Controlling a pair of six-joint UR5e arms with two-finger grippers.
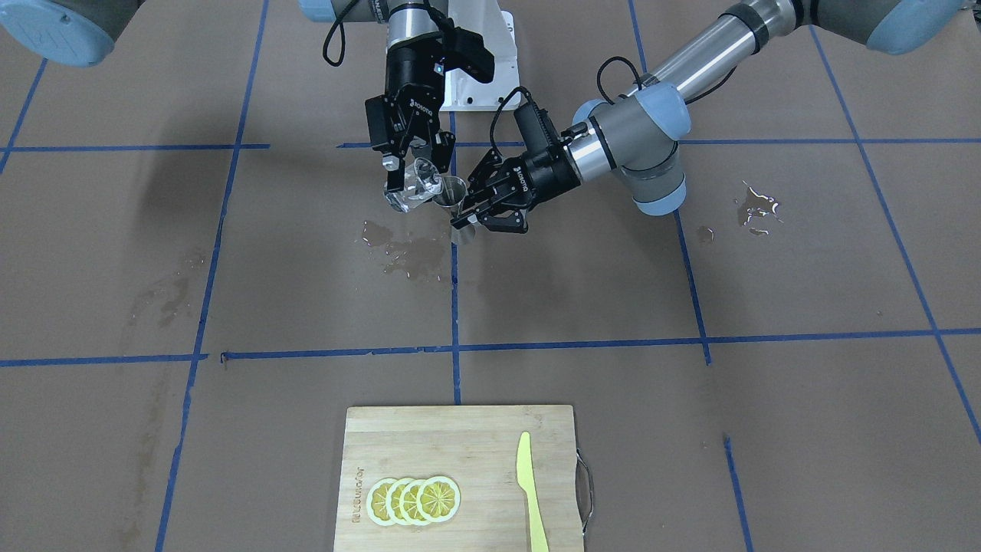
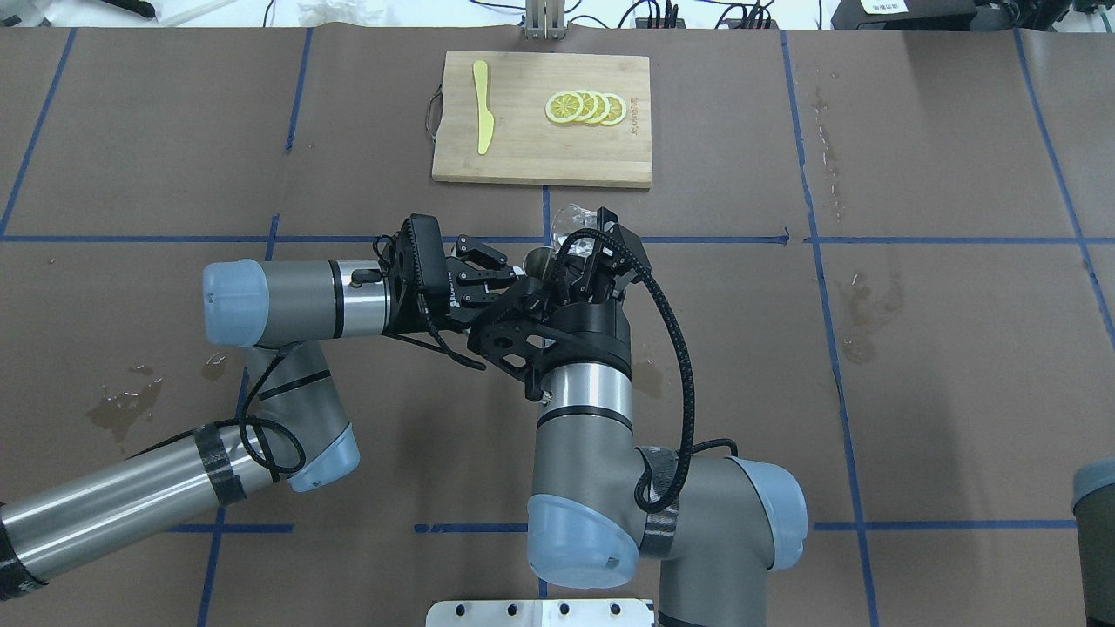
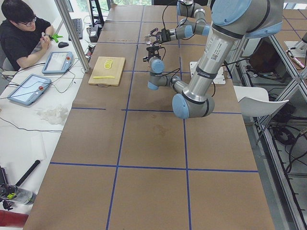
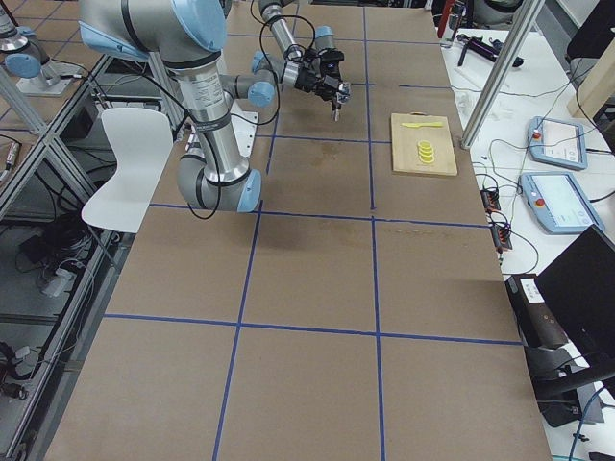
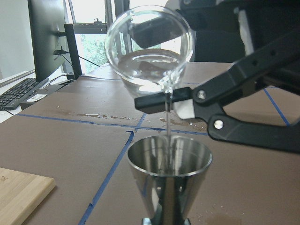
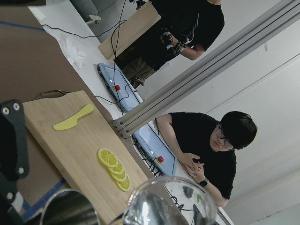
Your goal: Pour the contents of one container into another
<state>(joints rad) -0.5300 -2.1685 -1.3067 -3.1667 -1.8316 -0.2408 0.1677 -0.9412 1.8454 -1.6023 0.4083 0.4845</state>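
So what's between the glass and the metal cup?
A thin stream of clear liquid falls from the glass into the metal cup; the left wrist view shows it.

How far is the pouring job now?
Done: both containers are gripped, the glass in the right gripper, the metal cup in the left gripper. In hand: the tilted glass streams water into the cup. Left: water remains in the glass.

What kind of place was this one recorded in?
Probably a robotics lab: a table gridded with blue tape, teach pendants on a side bench, and a person seated beside an aluminium post.
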